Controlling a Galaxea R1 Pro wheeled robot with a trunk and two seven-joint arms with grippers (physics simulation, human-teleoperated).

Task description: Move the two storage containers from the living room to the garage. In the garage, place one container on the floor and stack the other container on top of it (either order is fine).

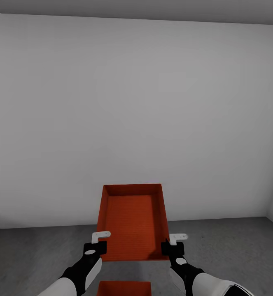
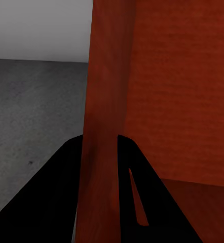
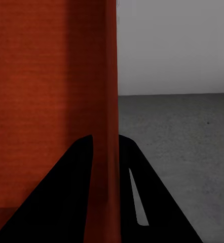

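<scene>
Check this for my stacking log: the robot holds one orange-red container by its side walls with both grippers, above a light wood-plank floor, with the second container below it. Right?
Not quite. The floor is dark grey and concrete-like, not wood plank, as the head view shows. The rest stands: the left gripper and right gripper each clamp a side wall of the held container, and the second container sits below it.

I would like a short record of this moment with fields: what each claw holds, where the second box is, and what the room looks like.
Held item: orange-red rectangular open box, raised above the floor
Left claw: shut on the box's left wall, one finger on each face
Right claw: shut on the box's right wall
Second box: matching orange-red box lower down, between the arms at the head view's bottom edge
Floor: dark grey matte
Wall: plain white-grey, ahead
</scene>
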